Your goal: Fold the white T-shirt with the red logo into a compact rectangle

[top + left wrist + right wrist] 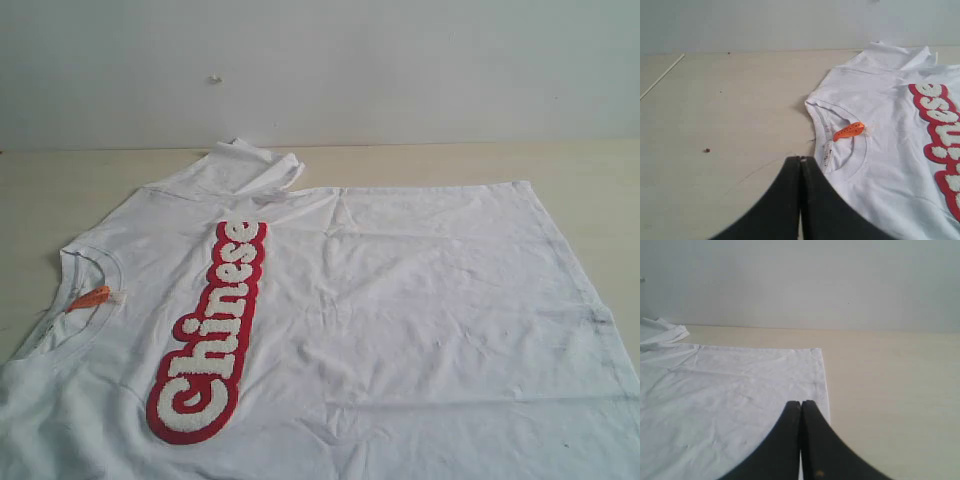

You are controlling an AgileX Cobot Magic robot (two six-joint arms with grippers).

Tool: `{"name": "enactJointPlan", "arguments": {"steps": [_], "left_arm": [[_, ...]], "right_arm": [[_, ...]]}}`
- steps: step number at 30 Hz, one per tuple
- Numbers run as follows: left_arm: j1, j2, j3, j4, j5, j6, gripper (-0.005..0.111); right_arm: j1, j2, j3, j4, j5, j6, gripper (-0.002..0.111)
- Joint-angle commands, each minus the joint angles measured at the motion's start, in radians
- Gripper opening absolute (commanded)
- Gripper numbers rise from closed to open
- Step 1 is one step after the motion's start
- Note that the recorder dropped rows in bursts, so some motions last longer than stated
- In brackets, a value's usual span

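The white T-shirt [400, 300] lies spread flat on the table, neck to the left, hem to the right. Its red logo [210, 330] reading "Chinese" runs along the chest. An orange neck tag [88, 298] sits inside the ribbed collar. The far sleeve [250, 165] is bunched at the back. My left gripper [800, 159] is shut, its tips well above the table, holding nothing. Over the hem edge [822, 375] of the shirt hangs my right gripper [801, 402], shut and empty. Neither gripper shows in the exterior view.
The pale wooden table [60, 190] extends bare to the left of the shirt and beyond the hem [890, 390]. A thin white stick [662, 76] and a small dark speck [706, 150] lie on the table left of the collar. A plain wall stands behind.
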Motion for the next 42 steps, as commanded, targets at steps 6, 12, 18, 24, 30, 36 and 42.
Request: {"name": "enactJointPlan", "arguments": {"steps": [6,12,18,24,30,36,42], "left_arm": [[0.0,-0.004,0.003,-0.003,-0.006,0.0,0.0],[0.0,-0.004,0.003,-0.003,-0.006,0.0,0.0],[0.0,-0.004,0.003,0.017,-0.011,0.031,0.0],[0.0,-0.004,0.003,0.07,-0.121,0.109,0.0],[0.0,-0.004,0.003,0.044,-0.358,-0.019,0.0],[0.0,-0.004,0.003,0.044,-0.61,-0.322,0.0],[0.0,-0.004,-0.003,0.061,-0.759,-0.636,0.0]], "right_arm": [[-0.007,-0.004,0.004,-0.002,-0.008,-0.005,0.0],[-0.007,-0.004,0.004,-0.007,-0.008,-0.005,0.0],[-0.007,-0.004,0.004,-0.009,-0.01,-0.005,0.0],[-0.007,-0.004,0.004,-0.014,-0.166,-0.005,0.0],[-0.007,-0.004,0.004,-0.006,-0.384,-0.002,0.0],[-0.007,-0.004,0.004,-0.006,-0.62,0.049,0.0],[-0.007,-0.004,0.004,-0.006,-0.701,0.279,0.0]]}}
